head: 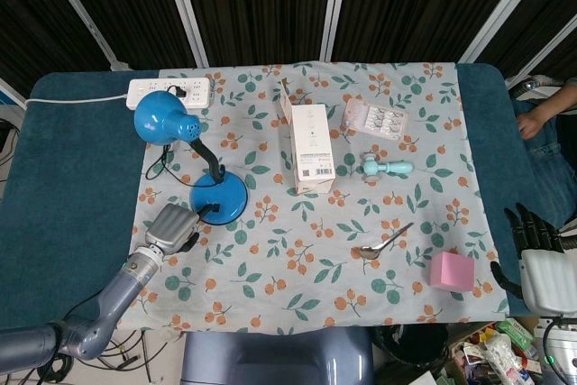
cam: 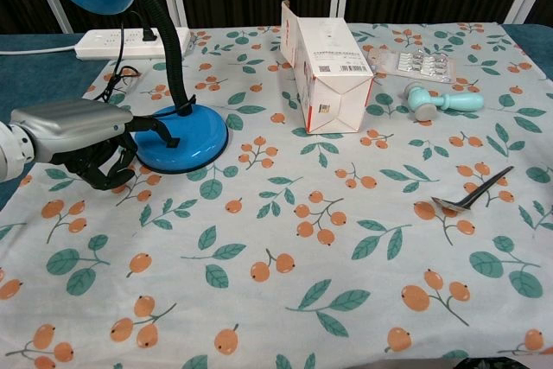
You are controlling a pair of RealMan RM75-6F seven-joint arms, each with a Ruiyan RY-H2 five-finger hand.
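chest view puts the left hand (cam: pixel 82 140) at mid-left, fingers curled in on nothing, one finger reaching to the blue desk lamp (cam: pixel 177 137) base, lamp seemingly not yet switched; right hand (head: pixel 541 263) idle, fingers spread, lower right

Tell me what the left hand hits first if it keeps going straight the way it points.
Most likely the blue lamp's base: the left hand points right at it from close by. Whether the fingertips already touch its rim is unclear.
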